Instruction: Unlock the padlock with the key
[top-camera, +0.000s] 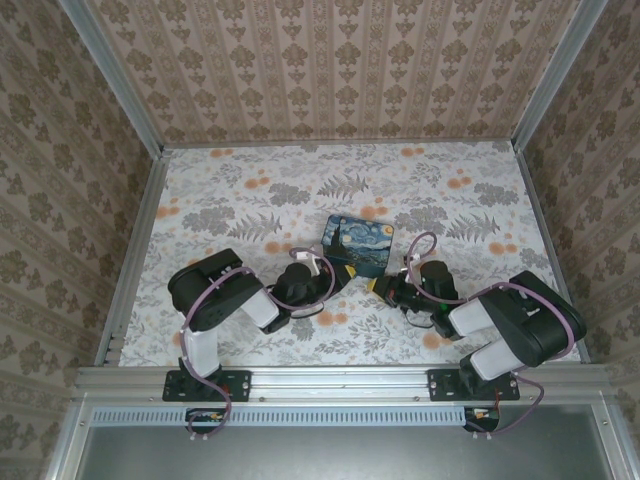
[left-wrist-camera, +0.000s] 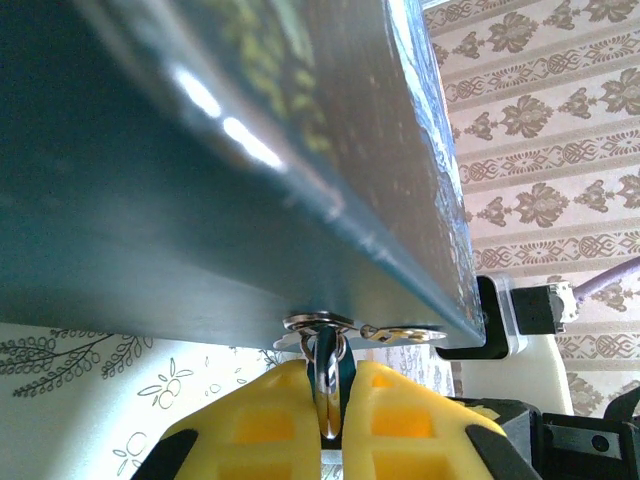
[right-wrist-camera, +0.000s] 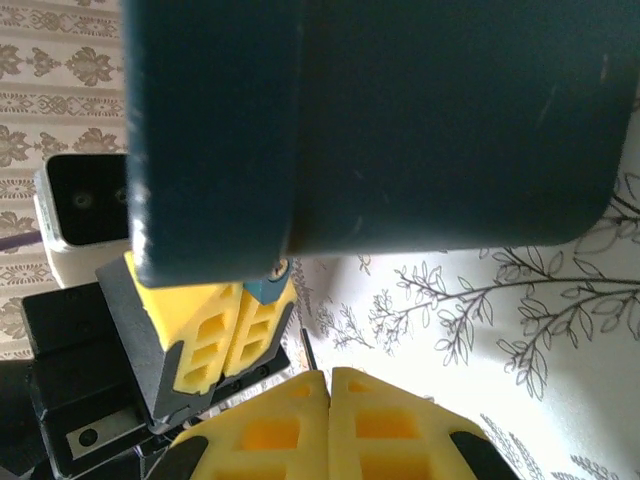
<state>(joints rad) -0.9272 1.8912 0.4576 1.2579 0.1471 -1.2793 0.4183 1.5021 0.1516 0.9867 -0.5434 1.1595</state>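
The tiny teal padlock (left-wrist-camera: 330, 395) hangs by its thin shackle from a metal hasp (left-wrist-camera: 320, 324) on the lower edge of the starry-night box (top-camera: 360, 243). My left gripper (left-wrist-camera: 331, 368) is shut on it, one yellow finger on each side. From the right wrist, the padlock's teal tip (right-wrist-camera: 266, 288) pokes out between the left gripper's fingers (right-wrist-camera: 215, 320), under the dark box (right-wrist-camera: 400, 120). My right gripper (right-wrist-camera: 330, 374) sits just below, fingers pressed together. A thin dark sliver shows at the tips of its pads; I cannot tell what it is.
Both grippers, left (top-camera: 345, 272) and right (top-camera: 380, 285), meet at the box's near edge in the middle of the floral table (top-camera: 250, 200). Patterned walls (top-camera: 330, 70) close in the back and sides. A metal rail (top-camera: 340, 380) runs along the near edge.
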